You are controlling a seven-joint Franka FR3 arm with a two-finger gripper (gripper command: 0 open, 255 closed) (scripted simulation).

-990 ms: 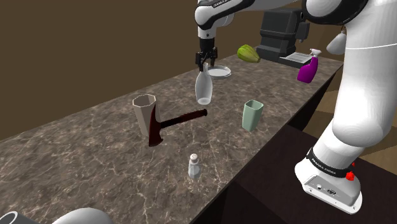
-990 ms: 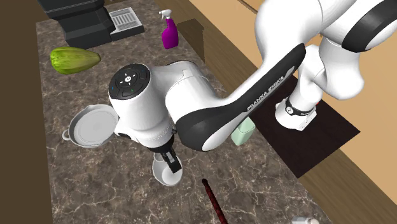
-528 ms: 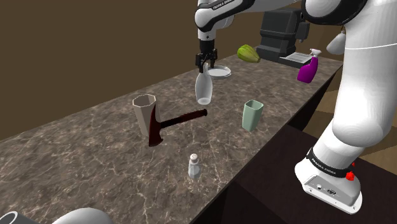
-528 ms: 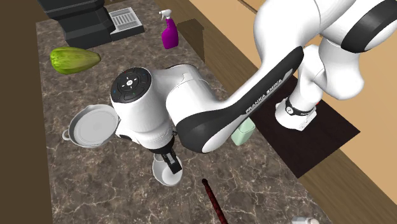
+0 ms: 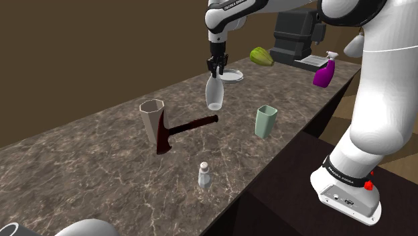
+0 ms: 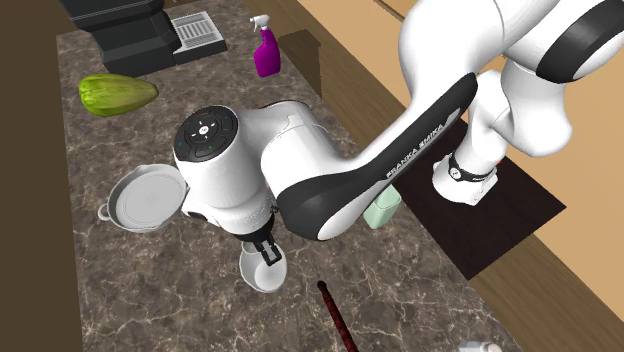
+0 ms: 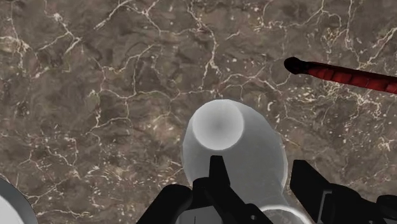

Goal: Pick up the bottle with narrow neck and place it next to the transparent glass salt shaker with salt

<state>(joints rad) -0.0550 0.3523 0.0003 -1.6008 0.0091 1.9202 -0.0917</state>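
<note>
**Jaws astride bottle neck, mid-table**

Table [image 5: 100,161]: long, dark brown veined marble, with a plain brown wall behind. Clock bearings are taken from the bottle in the shoulder view.

White narrow-necked bottle [image 5: 213,94] is upright mid-table. Salt shaker [image 5: 205,175] sits well apart at 6 o'clock, near the front edge; its contents are too small to tell.

Jaws are narrow, not closed, astride the neck. In the wrist view one lies against it and the other stands clear.

Green cup [image 5: 265,121] is at 4 o'clock and faceted white cup [image 5: 152,117] at 8; their interiors are unreadable. Purple spray bottle [image 5: 324,72] is at 2.
</note>
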